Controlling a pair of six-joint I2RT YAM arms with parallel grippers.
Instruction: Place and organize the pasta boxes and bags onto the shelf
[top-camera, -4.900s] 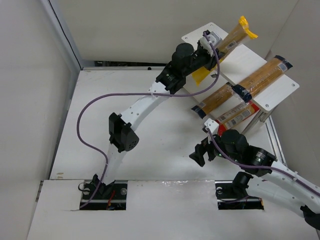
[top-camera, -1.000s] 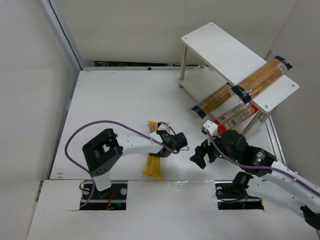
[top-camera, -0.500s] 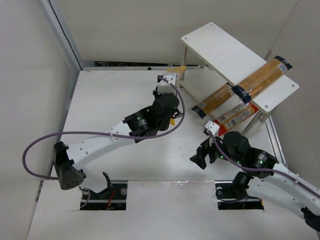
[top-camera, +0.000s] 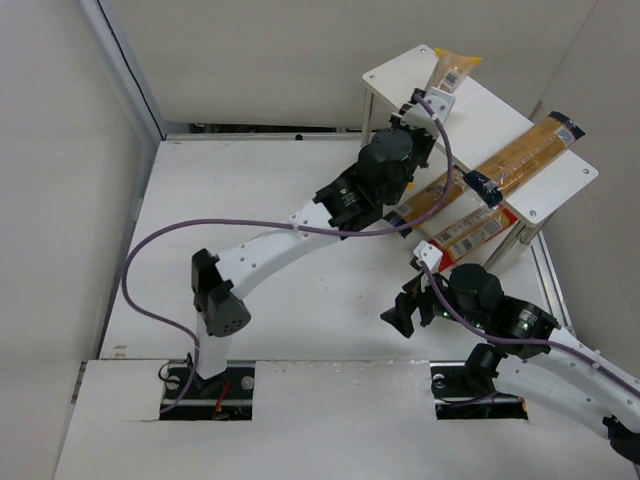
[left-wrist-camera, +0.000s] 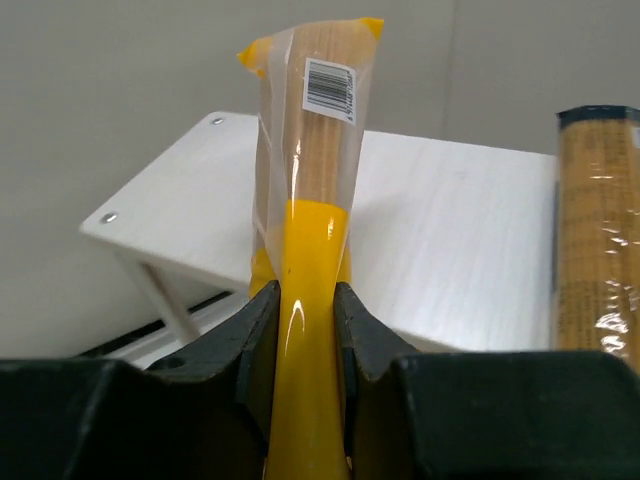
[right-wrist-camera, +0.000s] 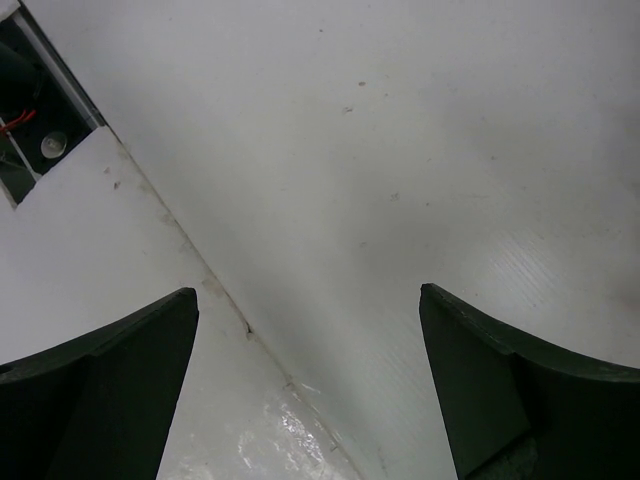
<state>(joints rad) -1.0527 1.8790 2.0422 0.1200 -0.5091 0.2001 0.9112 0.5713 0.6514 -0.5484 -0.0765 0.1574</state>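
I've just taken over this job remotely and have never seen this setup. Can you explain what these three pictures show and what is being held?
Two robot arms stand at the near edge of a white table. One picture looks down from above and behind; the other two come from wrist cameras. The left end effector is shut on a yellow bag of spaghetti, over the shelf. An orange-brown pack lies on its top board; a second orange-brown pack and a red-and-white one sit lower. The right end effector is open, empty, above bare table.
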